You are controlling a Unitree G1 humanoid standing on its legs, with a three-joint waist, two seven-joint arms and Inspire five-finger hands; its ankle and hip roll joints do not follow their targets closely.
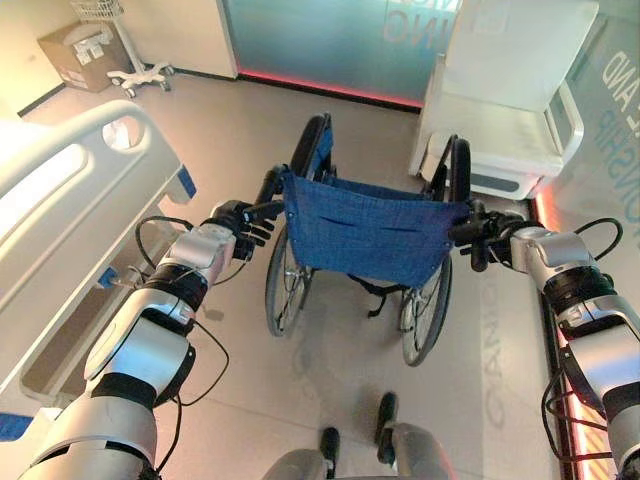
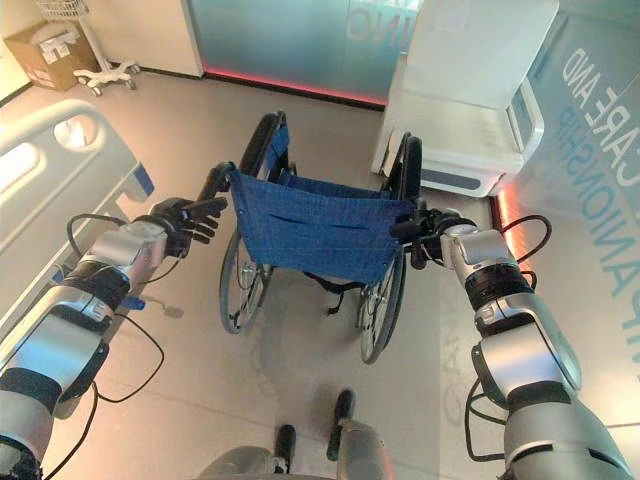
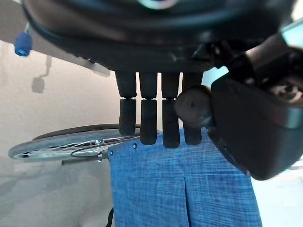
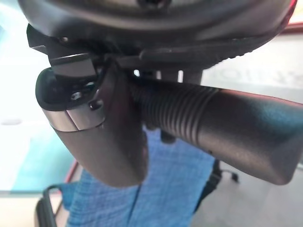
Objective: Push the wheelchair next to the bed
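Your view looked down on the floor [image 1: 330, 390] of a ward room. The bed [image 1: 70, 200], white with a moulded side rail, lay along your left side. A white padded chair [image 1: 510, 110] stood at the far right against a glass partition [image 1: 320, 40]. The wheelchair [image 1: 362, 235] stood directly ahead of you, its blue fabric back facing you, just beside the bed's rail but apart from it and close up to the white chair.

Your left hand [image 1: 243, 228] sat at the wheelchair's left push handle [image 1: 268, 208]; in its wrist view the fingers [image 3: 148, 116] hung straight and relaxed beside the handle's end, not wrapped round it. Your right hand [image 2: 432, 236] was clamped on the right push handle [image 4: 213, 125], thumb laid over the ribbed grip.

A cardboard box [image 1: 80, 55] and a wheeled stand [image 1: 135, 70] stood in the far left corner.
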